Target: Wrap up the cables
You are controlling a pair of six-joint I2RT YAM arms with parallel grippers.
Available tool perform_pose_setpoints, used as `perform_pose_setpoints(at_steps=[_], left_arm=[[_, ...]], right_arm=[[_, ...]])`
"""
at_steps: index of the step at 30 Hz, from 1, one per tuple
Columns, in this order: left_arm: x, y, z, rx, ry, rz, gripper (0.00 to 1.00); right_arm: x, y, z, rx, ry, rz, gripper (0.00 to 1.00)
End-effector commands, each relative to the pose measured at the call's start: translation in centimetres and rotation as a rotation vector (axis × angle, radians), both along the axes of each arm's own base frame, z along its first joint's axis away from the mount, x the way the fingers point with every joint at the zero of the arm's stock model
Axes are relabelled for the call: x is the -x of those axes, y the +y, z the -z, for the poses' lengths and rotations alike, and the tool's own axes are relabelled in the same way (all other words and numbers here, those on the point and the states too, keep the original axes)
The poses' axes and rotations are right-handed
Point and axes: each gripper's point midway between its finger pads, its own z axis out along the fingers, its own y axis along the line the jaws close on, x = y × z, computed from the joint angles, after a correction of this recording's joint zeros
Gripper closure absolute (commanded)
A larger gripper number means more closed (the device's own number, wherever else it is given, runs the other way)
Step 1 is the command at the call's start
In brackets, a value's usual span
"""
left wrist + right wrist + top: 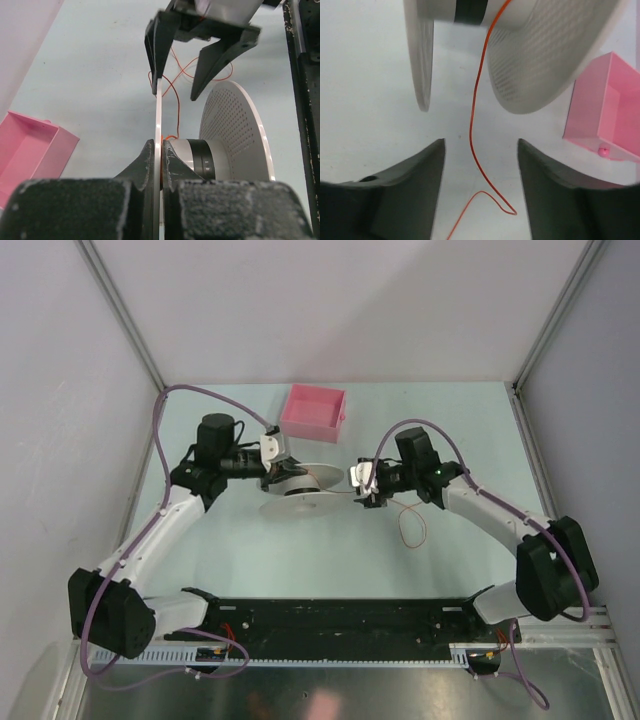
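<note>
Step in hand, as we read it: winding, early on.

- Left gripper (159, 150) is pinching 1 flange of the white spool (300, 505). Its fingers are pressed tight on the thin disc edge, with the hub and the 2nd, perforated flange off to one side.
- Right gripper (480, 147) faces the spool's open side with its fingers spread. The wire (471, 120) runs down from the hub between the 2 fingers without touching either, so nothing is gripped on that side.
- The wire is anchored at the hub. We see only a trace of orange there, so few turns, if any, are on.
- The rest lies as a slack loop on the table (470, 430), just beside the right gripper on the near side.
- The pink box (315, 410) sits behind the spool, apart from it, and is not involved.

Next move, our call: the right fingers need to close lightly on the wire near the hub, enough to guide it while letting it slip. Then the strand goes round the hub between the 2 flanges while the left holds the spool steady.

Risks:
- The wire is hair-thin, so it is easy to miss on closing.
- The slack loop could snag a finger.
- Too much pull could twist the flange in the left pinch.
</note>
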Motion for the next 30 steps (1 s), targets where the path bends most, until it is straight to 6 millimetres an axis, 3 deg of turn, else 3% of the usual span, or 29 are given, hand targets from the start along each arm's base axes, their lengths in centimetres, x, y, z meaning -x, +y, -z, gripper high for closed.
perform_pose_setpoints(at_steps=[1, 5, 7, 9, 15, 19, 27, 30], left_arm=[[0.8, 0.0, -4.6, 0.064, -0.142, 0.054, 1.0], [0.8, 0.4, -5.0, 0.069, -0.15, 0.049, 1.0], [0.7, 0.6, -5.1, 0.068, -0.156, 0.043, 1.0], [0.5, 0.8, -5.1, 0.067, -0.162, 0.039, 1.0], [0.0, 1.7, -4.9, 0.057, -0.166, 0.024, 1.0], [-0.2, 2.0, -4.9, 0.053, -0.165, 0.023, 1.0], [-0.2, 1.8, -5.6, 0.075, -0.121, 0.032, 1.0], [-0.4, 1.7, -6.2, 0.084, -0.099, 0.025, 1.0]], right_arm=[[-1.8, -0.9, 1.2, 0.084, -0.097, -0.024, 0.46], [-2.6, -2.9, 1.6, 0.125, -0.103, 0.012, 0.8], [-3.0, -4.1, 1.5, 0.141, -0.105, 0.037, 0.92], [-3.3, -5.1, 1.3, 0.15, -0.106, 0.064, 0.98], [-3.8, -7.9, 1.4, 0.181, -0.086, 0.128, 1.0], [-3.9, -8.7, 1.4, 0.187, -0.077, 0.145, 1.0], [-3.5, -7.2, 1.4, 0.156, -0.054, 0.132, 1.0], [-3.6, -6.5, 1.4, 0.142, -0.034, 0.148, 0.85]])
